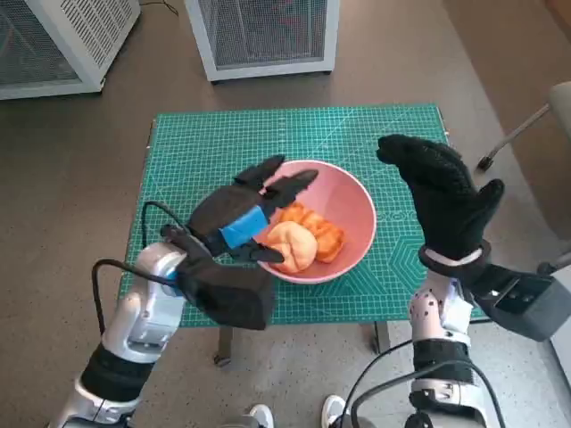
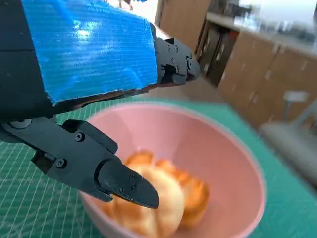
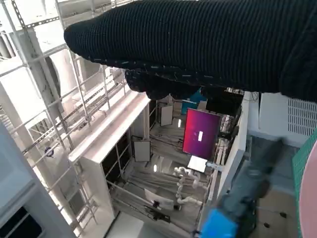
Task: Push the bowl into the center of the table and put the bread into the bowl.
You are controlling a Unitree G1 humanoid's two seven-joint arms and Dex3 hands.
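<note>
Tabletop [image 1: 196, 143] is covered by a green gridded cutting mat [image 1: 357, 134]; two white mesh-sided cabinets [image 1: 263, 36] stand on the floor beyond the far edge.

Pink bowl [image 1: 357, 209] sits on the mat roughly mid-width, nearer the near edge than the far one, a bit toward the right edge. Upright, rim fully on the mat.

Right hand [image 1: 446, 196], black knit glove, is raised over the right part of the tabletop just beside the bowl's right rim, fingers spread, holding nothing. It does not touch the bowl. Right wrist view shows the glove [image 3: 198, 44] as a dark band plus room background, a strip of mat and bowl at the right edge, and the left hand, blurred.

Left hand [image 1: 245, 218], blue tape on its back, reaches over the bowl's left rim, fingers apart. Left wrist view: one finger [image 2: 99, 168] points down right at the bread, the others [image 2: 173, 62] extend above the far rim, nothing gripped.

Bread [image 1: 299, 241]: orange-tan pieces lying inside the bowl, toward its near-left side, under the left hand's fingers. Contact between finger and bread is not clear; left wrist view is motion-blurred there [image 2: 158, 198].
</note>
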